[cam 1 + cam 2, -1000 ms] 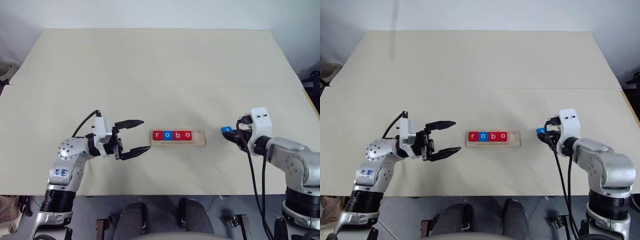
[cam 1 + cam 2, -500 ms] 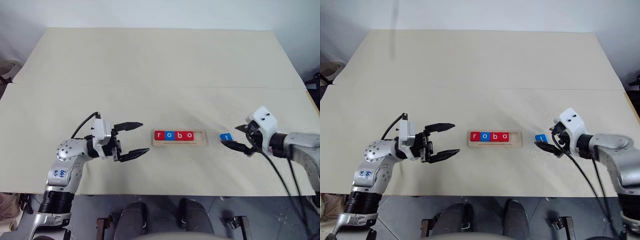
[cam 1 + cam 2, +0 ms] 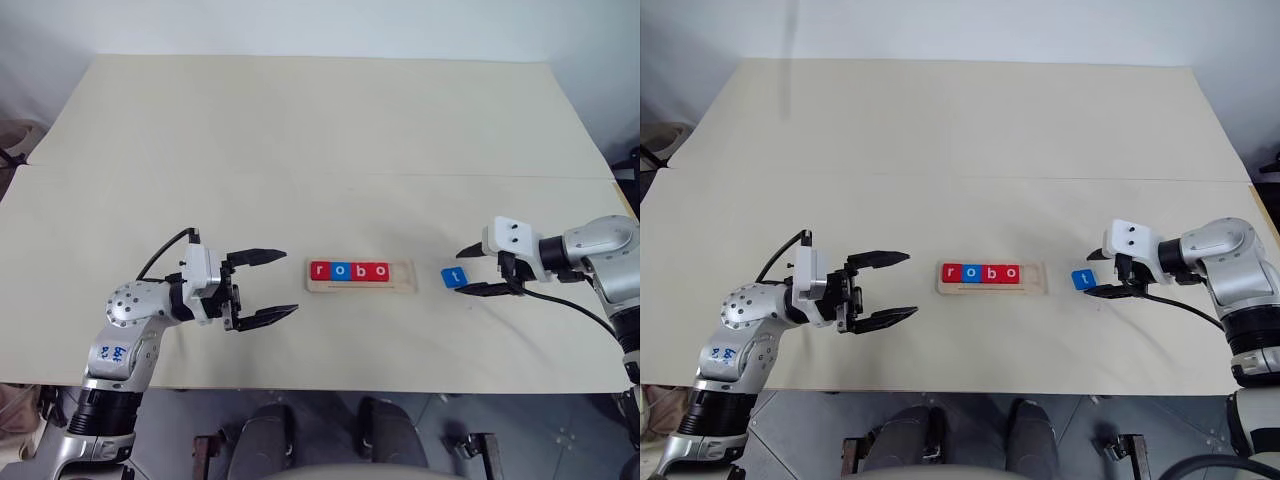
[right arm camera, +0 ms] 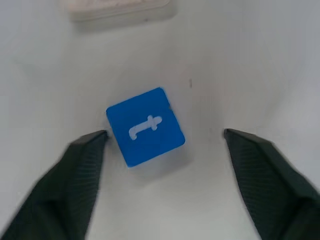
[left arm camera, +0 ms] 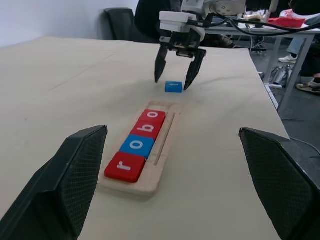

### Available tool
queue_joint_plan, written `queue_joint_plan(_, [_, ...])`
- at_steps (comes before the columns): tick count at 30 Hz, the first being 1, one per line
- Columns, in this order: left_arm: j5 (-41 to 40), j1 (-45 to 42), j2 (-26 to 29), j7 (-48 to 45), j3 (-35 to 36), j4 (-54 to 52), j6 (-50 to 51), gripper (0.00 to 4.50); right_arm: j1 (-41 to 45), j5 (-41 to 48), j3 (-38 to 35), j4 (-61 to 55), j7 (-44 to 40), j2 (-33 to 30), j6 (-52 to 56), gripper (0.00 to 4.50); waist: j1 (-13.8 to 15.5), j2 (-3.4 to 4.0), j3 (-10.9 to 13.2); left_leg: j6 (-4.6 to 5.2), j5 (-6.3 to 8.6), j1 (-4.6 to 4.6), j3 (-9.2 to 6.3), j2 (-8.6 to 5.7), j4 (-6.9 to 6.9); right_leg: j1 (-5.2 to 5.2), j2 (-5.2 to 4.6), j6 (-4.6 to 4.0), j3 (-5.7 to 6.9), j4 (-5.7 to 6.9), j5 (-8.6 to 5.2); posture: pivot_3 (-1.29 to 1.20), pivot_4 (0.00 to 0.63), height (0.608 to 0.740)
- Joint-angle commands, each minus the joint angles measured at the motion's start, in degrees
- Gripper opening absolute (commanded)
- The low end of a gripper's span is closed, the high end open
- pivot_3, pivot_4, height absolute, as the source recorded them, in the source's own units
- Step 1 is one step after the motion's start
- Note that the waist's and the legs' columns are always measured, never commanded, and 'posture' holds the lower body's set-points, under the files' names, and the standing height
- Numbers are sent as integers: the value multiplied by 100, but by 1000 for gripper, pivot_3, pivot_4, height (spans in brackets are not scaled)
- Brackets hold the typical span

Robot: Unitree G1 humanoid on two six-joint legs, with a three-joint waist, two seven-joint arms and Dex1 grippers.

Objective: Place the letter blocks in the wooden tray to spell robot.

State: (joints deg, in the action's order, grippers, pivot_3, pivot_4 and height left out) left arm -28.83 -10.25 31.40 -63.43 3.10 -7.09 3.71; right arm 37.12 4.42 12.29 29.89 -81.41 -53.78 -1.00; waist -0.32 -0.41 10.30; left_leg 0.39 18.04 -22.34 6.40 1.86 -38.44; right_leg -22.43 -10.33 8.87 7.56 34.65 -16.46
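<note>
The wooden tray lies in the middle of the table. It holds four of the letter blocks in a row: red r, blue o, red b and red o. Its right end slot is bare. A blue t block lies flat on the table just right of the tray. My right gripper stands open over it, one finger on each side. In the right wrist view the t block sits nearer one fingertip. My left gripper is open and holds nothing, left of the tray.
The tabletop is a wide pale board with a seam running across it behind the tray. In the left wrist view, chairs and a desk stand beyond the table's far edge.
My right gripper set the blue t block on the table and let go. The right wrist then rolled, and its open fingers now straddle the block. The left arm stayed put.
</note>
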Motion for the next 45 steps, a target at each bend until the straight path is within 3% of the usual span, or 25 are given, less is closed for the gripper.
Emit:
queue_joint_plan(1, [-84,98,32,93,130,-328,-17,4500,100,-23,-66,72,-169,53,-64,2102,2,0,0,0,0,0,-1,1,-2,0,0,0,0,2,0,0,150,740])
queue_joint_plan(3, [-77,109,23,122,131,-346,-11,4500,97,17,-104,-11,-201,82,-45,1511,3,0,0,0,0,0,-3,2,-10,2,0,0,0,8,0,0,150,740])
queue_joint_plan(4, [-76,103,20,135,131,-345,-9,4500,111,41,-122,-86,-189,96,58,1460,3,0,0,0,0,0,-3,2,-12,2,0,0,0,10,0,0,150,740])
queue_joint_plan(13, [-55,34,1,226,85,-331,-2,4500,361,517,-70,-1633,-260,444,1720,1460,-1,3,-1,-2,1,-2,-5,4,-15,-4,0,-2,-1,17,-1,0,150,740])
queue_joint_plan(23, [-60,156,10,351,123,-444,-19,4500,534,188,238,-1615,-20,891,1709,1460,9,2,-1,-1,11,-17,-12,3,-39,-4,0,-2,6,18,-1,0,150,740])
queue_joint_plan(32, [-76,278,20,466,176,-545,-26,4500,571,106,224,-1370,-142,843,1488,4421,9,2,0,-1,11,-16,-12,4,-41,-5,1,-2,5,20,-1,0,150,740])
queue_joint_plan(45, [-70,301,29,515,207,-527,-72,4500,349,422,-406,-1432,248,832,1383,4467,15,2,0,-1,11,-16,-12,4,-40,-5,1,-2,5,20,-1,0,150,740])
